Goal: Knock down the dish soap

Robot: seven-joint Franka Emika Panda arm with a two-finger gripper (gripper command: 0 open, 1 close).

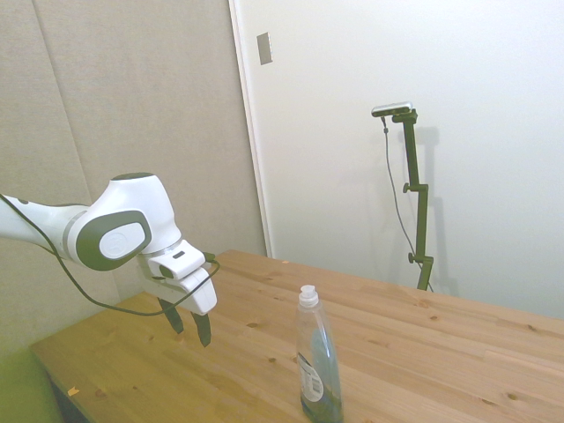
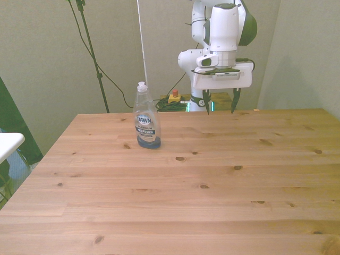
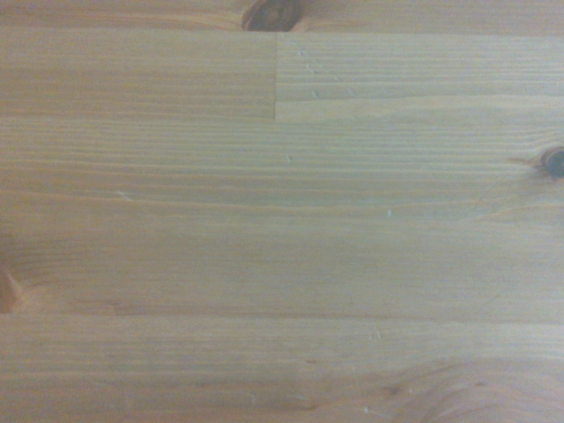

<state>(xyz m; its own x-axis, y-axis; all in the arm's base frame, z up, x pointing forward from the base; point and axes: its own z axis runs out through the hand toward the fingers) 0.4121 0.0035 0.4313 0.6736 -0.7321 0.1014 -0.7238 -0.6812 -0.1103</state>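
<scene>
Dish soap (image 2: 146,118) is standing upright on the wooden table (image 2: 212,180), toward the front view's left and in the far half of the tabletop. White cap up top, bluish liquid sitting in the lower part, white label with dark print facing the front camera. In the side view the bottle (image 1: 317,357) is rising near the picture's bottom edge, nothing touching it.

Gripper (image 2: 219,103) is hanging above the far edge of the table, to the front view's right of the bottle and well apart from it. Its two dark fingers are pointing down, spread wide, pinching nothing. Side view is showing the gripper (image 1: 189,323) off to the picture's left of the bottle, fingertips hovering just above the wood.

Wrist view is showing only blurred wood grain (image 3: 282,220) with a few dark knots.
</scene>
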